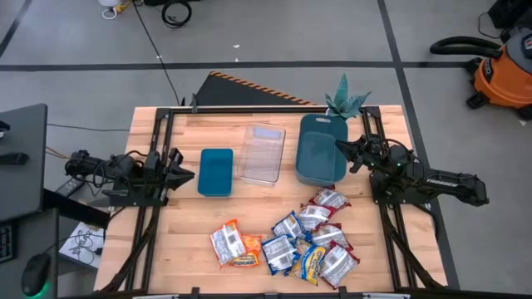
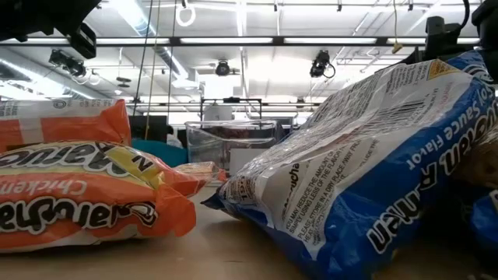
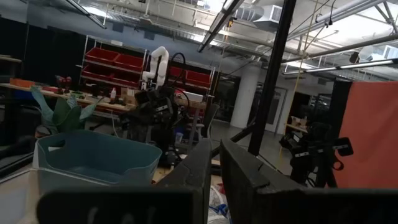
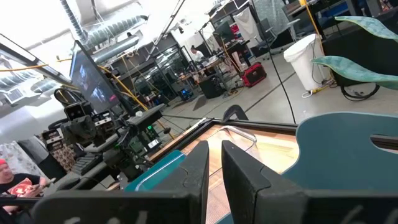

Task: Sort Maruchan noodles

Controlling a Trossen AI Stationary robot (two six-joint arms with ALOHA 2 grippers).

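Maruchan noodles point(image 1: 287, 242): packets heaped loose on the tabletop point(image 1: 183, 249) at its near edge. Left end effector point(image 1: 184, 175): nothing held, fingers seemingly nearly together, placed beside the small teal bin point(image 1: 216, 172). Right end effector point(image 1: 342, 148): likewise empty, narrow gap, over the large teal bin point(image 1: 320, 149).

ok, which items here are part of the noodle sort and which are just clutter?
Job:
noodle packets, piled at the table's near edge
small teal bin
large teal bin
clear container

Clutter:
green plant at the far table edge
orange shop vac on the floor
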